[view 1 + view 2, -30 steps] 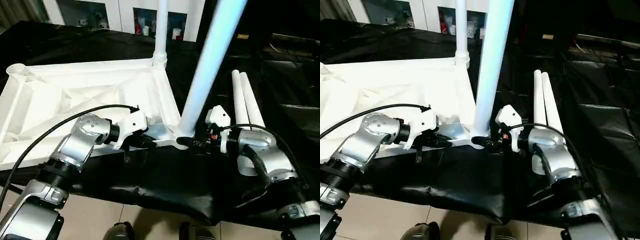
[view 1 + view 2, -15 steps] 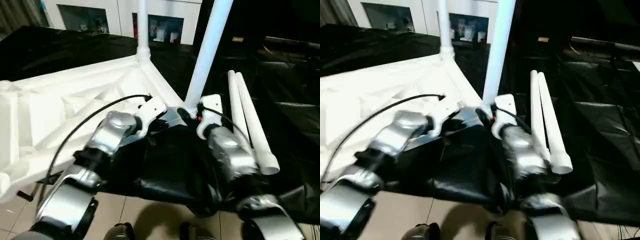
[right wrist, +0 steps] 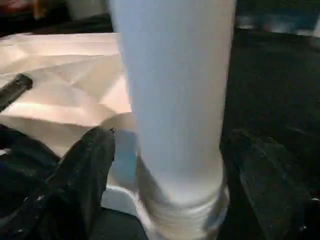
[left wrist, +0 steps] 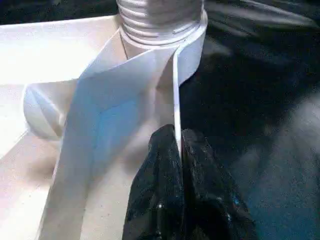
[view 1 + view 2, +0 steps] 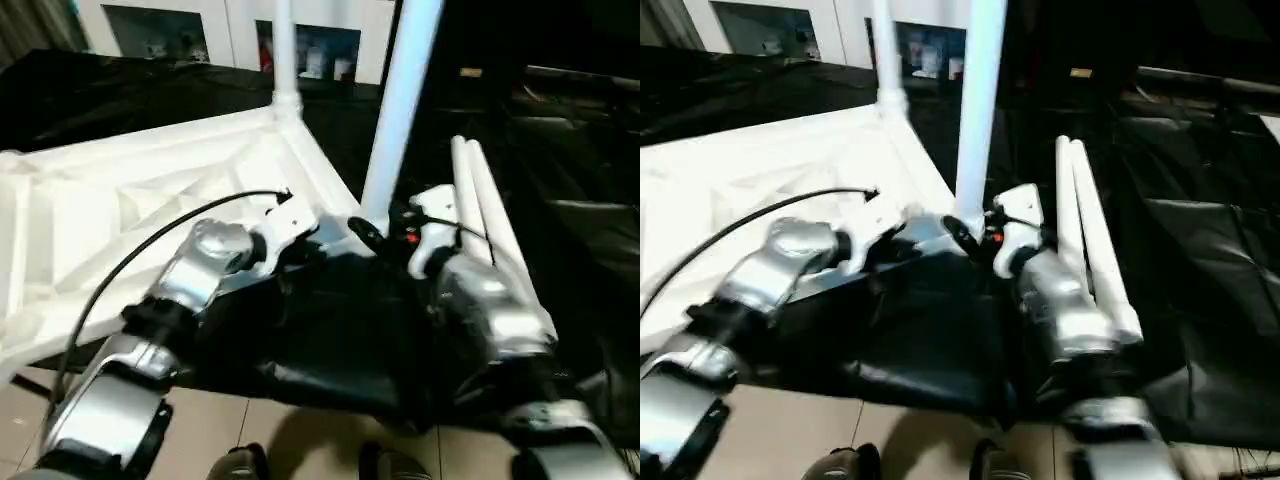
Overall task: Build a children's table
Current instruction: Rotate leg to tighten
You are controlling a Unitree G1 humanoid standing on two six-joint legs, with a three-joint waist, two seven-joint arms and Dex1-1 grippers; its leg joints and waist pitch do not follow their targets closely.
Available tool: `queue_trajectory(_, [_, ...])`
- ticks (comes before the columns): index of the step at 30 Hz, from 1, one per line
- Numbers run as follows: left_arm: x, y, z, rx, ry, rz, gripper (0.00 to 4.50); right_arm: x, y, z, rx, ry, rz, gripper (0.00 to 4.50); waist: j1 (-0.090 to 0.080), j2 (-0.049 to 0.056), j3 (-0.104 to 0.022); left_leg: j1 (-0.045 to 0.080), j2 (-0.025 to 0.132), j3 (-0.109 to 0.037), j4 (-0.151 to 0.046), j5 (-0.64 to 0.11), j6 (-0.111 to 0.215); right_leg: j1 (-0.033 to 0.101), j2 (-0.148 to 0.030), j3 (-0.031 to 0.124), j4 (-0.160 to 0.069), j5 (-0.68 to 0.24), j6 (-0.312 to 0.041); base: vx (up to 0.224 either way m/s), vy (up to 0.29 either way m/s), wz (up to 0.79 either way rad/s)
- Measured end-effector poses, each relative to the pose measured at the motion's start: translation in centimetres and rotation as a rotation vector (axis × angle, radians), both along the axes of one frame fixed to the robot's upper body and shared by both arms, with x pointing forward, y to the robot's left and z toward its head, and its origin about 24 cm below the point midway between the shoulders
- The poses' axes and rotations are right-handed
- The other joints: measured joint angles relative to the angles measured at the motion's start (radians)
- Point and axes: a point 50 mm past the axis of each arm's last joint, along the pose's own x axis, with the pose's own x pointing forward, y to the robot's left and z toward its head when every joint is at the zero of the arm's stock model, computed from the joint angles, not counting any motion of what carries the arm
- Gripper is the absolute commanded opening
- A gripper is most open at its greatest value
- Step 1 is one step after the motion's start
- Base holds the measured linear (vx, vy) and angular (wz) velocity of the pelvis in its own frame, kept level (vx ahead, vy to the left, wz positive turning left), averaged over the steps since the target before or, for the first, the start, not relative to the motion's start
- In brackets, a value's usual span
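The white tabletop [image 5: 120, 200] lies underside up, its ribs showing. One leg [image 5: 284, 60] stands in the far corner socket. A second leg [image 5: 400, 100] rises from the near corner socket, its threaded end [image 4: 160, 20] seated there. My left gripper [image 4: 178, 150] is shut on a thin rib of the tabletop beside that socket. My right gripper [image 3: 175, 165] is open, with a finger [image 3: 85, 170] on each side of the near leg's base and a small gap showing. Two loose legs [image 5: 480, 200] lie side by side on the right.
A black cover [image 5: 340, 330] drapes over the table and hangs off its front edge. Tiled floor [image 5: 200, 440] shows below. White cabinets [image 5: 200, 30] stand at the back. A black cable [image 5: 150, 250] loops over my left forearm.
The tabletop has turned and slid. The near leg leans less than it did a second ago. Both grippers remain at the near corner socket.
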Motion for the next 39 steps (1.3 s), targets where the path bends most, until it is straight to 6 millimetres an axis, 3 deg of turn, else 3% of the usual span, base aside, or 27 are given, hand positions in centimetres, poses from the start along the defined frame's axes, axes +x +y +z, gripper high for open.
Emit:
queue_trajectory(6, [-1.5,1.3,0.2,0.001,0.058,-0.147,0.00,-1.9,-1.7,-0.5,-0.137,0.033,0.253,3.99,0.008,0.001,-0.001,0.001,0.004,0.001,0.003,0.002,0.002,-0.002,0.002,-0.001,0.012,-0.013,0.007,0.064,-0.016,0.01])
queue_trajectory(12, [-1.9,1.1,0.2,0.009,0.072,-0.193,0.00,-2.2,-1.1,-0.6,-0.160,0.038,0.322,3.99,0.016,0.001,0.000,0.000,0.003,0.001,0.005,0.003,0.004,-0.001,0.001,0.000,0.012,-0.014,0.005,0.000,0.000,0.00])
queue_trajectory(14, [-2.0,1.0,0.1,0.011,0.076,-0.199,0.00,-2.0,-0.9,-0.3,-0.155,0.029,0.326,3.99,0.016,0.001,0.000,0.000,0.003,0.001,0.007,0.000,-0.001,-0.001,0.001,0.000,0.013,-0.014,0.005,0.000,0.000,0.00])
queue_trajectory(15, [-2.0,1.0,0.1,0.012,0.078,-0.203,0.00,-2.0,-0.8,-0.2,-0.152,0.027,0.332,3.73,0.016,0.001,0.000,0.000,0.004,0.001,0.009,0.000,-0.001,0.000,0.001,0.000,0.014,-0.014,0.005,0.000,0.000,0.00])
queue_trajectory(19, [-2.2,0.9,-0.1,0.013,0.083,-0.216,0.00,-2.2,-0.7,-0.3,-0.153,0.036,0.360,3.52,0.015,0.001,0.000,0.000,0.004,0.001,0.013,0.000,-0.001,0.000,0.000,0.002,0.017,-0.014,0.005,0.000,0.000,0.00])
queue_trajectory(25, [-2.4,1.0,-0.1,0.015,0.088,-0.223,0.00,-2.3,-0.7,-0.4,-0.164,0.041,0.381,2.85,0.013,0.001,0.000,0.000,0.004,0.001,0.015,0.000,-0.001,0.000,0.000,0.002,0.020,-0.014,0.005,0.000,0.000,0.00])
queue_trajectory(36, [-2.4,1.1,-0.1,0.015,0.087,-0.216,0.00,-2.2,-0.6,-0.5,-0.169,0.041,0.375,2.67,0.012,0.001,-0.001,0.000,0.004,0.001,0.015,0.000,-0.001,0.000,0.000,0.002,0.020,-0.014,0.005,0.000,0.000,0.00])
queue_trajectory(39, [-1.6,0.6,-0.3,0.005,0.071,-0.140,0.00,-1.5,-0.1,-0.9,-0.138,0.036,0.232,2.67,0.005,-0.001,-0.001,0.001,0.004,0.001,0.018,0.000,-0.001,0.001,0.000,0.003,0.023,-0.014,0.005,0.000,0.000,0.00])
